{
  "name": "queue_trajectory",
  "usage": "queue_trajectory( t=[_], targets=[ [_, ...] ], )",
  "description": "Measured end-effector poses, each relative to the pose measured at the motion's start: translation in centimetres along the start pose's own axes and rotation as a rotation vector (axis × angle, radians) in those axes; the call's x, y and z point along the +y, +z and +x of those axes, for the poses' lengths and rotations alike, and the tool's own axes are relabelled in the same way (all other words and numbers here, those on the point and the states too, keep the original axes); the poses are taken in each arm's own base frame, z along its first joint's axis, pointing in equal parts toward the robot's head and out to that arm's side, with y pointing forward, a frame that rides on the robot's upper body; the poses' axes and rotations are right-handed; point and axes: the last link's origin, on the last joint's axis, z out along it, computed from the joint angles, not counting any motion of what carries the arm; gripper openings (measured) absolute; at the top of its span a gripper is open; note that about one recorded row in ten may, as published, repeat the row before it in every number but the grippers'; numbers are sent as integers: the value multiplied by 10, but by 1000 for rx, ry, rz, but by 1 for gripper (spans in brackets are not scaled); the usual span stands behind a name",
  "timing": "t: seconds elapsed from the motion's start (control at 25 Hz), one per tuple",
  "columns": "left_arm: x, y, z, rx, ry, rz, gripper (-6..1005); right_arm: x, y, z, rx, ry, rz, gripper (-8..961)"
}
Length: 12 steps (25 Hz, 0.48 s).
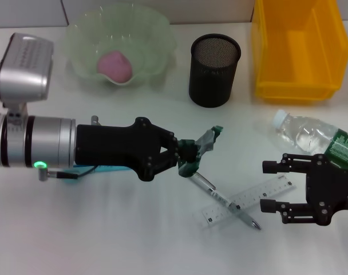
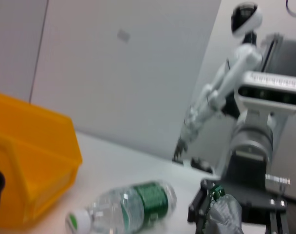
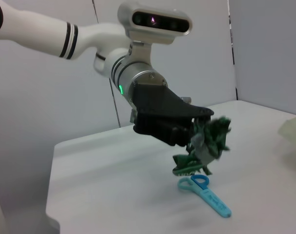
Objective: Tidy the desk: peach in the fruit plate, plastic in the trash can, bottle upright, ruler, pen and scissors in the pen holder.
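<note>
Two arms reach over the white desk. The left gripper stretches out level from its silver wrist, fingers clamped on a crumpled green-and-silver plastic wrapper held clear of the surface; blue scissors lie beneath that arm. Just below its fingertips a silver pen lies crossed over a clear ruler. The right gripper sits low near the ruler's far end, fingers spread with nothing between them. Behind its fingers a clear, ribbed bottle with a green label lies on its side. Beyond the left fingertips stands the black mesh pen holder, flanked by a frilled translucent fruit plate holding the pink peach and a glossy yellow bin.
</note>
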Motion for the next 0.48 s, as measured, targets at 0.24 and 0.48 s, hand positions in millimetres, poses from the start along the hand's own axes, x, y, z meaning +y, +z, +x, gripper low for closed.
queue_trajectory(
  t=[0.24,0.48],
  targets=[
    [10,1,-18,141,21,38,27,0,1,0,0,2,1,734],
    [25,5,-41,266,89,107,28,1,3,1,-8,7,1,734]
  ],
)
